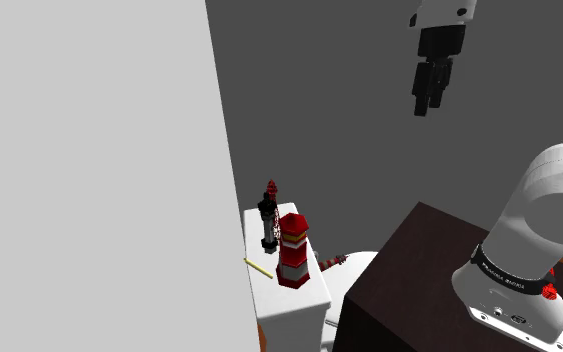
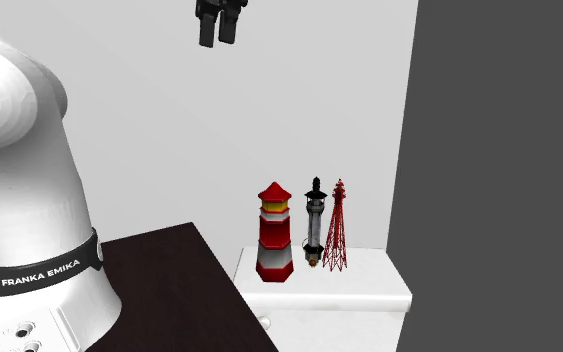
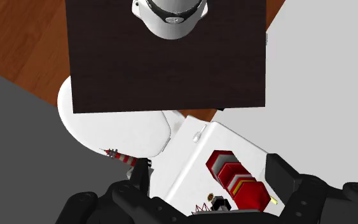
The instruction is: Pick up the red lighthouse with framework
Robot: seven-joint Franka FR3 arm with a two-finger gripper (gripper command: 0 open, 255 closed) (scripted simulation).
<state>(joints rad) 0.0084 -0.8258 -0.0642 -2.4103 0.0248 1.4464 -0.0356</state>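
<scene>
Stand [image 2: 174, 290]: dark wood-grain box, flat matt top. Arm [image 2: 24, 170]: smooth white shell rising from it, with a black band lettered FRANKA EMIKA.

Gripper [image 2: 219, 38]: all black and blocky, hanging high over the scene, at 11 o'clock of the models in the second exterior view. Its fingers [image 3: 280, 173] stand apart with nothing between them (the wrist view shows the gap plainly).

Bowl [image 3: 107, 121]: white and rounded, just beside the stand. Floor [image 3: 18, 38]: brown wood planks.

Tank [image 2: 369, 285]: plain white and boxy with a round-edged lid, just beyond the stand. Three models stand upright in a row on the lid.
- Red lighthouse [image 2: 275, 232]: squat and faceted, with red and white bands and a yellow band under a pointed red cap. It is nearest the stand.
- Grey lighthouse [image 2: 315, 222]: slim grey shaft with a black top, at 3 o'clock of the red one.
- Lattice tower [image 2: 336, 228]: open red framework tapering to a thin tip, just beside the grey lighthouse at its 3 o'clock. It is the row's far end and sits well below the gripper.

Stick [image 1: 259, 267]: thin and yellow, flat on the lid, at 8 o'clock of the red lighthouse in the shoulder view.

Wall [image 2: 299, 110]: flat light grey, behind the tank.
</scene>
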